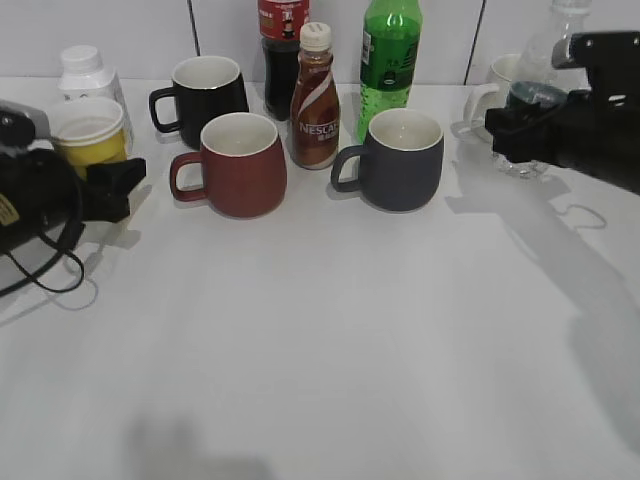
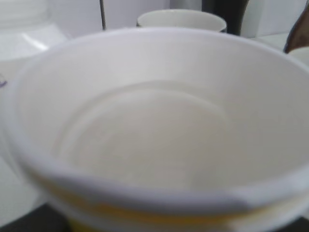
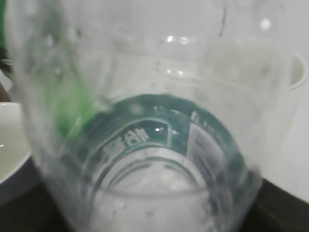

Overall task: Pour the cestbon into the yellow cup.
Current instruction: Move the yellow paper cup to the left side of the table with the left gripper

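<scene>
The yellow cup [image 1: 90, 137] is held up off the table at the far left, white inside and empty. My left gripper [image 1: 97, 170] is around its lower part and looks shut on it. The cup [image 2: 154, 125] fills the left wrist view, with dark finger tips in the bottom corners. The cestbon [image 1: 545, 62], a clear bottle with a dark green label, is held upright in the air at the back right. My right gripper [image 1: 522, 128] is shut around its middle. The bottle [image 3: 145, 145] fills the right wrist view, with some water showing low inside.
Between the arms stand a black mug [image 1: 205, 90], a red mug [image 1: 238, 165], a dark grey mug [image 1: 402, 160], a Nescafe bottle [image 1: 315, 100], a cola bottle [image 1: 282, 45] and a green soda bottle [image 1: 390, 60]. A white mug [image 1: 492, 90] is behind the cestbon, a white bottle [image 1: 85, 72] behind the cup.
</scene>
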Robot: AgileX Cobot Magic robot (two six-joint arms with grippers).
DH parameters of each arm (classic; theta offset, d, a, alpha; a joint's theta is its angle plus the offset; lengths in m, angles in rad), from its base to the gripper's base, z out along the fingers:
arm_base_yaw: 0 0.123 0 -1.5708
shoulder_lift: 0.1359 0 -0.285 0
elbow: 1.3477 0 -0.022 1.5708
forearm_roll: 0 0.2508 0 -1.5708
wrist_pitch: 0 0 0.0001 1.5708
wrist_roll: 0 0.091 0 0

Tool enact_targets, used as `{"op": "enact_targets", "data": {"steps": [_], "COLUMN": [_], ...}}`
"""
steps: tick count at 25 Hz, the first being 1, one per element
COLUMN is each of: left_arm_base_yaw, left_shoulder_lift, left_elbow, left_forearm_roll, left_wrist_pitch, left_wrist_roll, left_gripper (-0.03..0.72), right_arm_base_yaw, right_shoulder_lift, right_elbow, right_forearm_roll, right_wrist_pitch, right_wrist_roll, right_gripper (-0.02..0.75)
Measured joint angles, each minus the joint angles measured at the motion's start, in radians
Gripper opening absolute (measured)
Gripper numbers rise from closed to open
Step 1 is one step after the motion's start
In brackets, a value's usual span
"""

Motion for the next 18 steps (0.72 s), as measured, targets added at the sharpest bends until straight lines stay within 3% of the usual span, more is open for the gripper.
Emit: {"op": "enact_targets", "data": {"steps": [6, 18], "left_arm_base_yaw": [0.000, 0.000], "left_shoulder_lift": [0.096, 0.143], "left_elbow": [-0.002, -0.067], "left_forearm_roll": [-0.039, -0.044], "left_wrist_pitch": [-0.105, -0.058], "left_wrist_roll": [0.073, 0.093], "left_gripper": [0.436, 0.436], "right_arm_base_yaw": [0.000, 0.000], "right_shoulder_lift": [0.062, 0.168], "right_elbow": [0.000, 0.001], "right_forearm_roll": [0.046, 0.048], "right_wrist_pitch": [-0.068, -0.173], "right_wrist_roll": [-0.052, -0.106], "right_gripper": [0.460, 0.460]}}
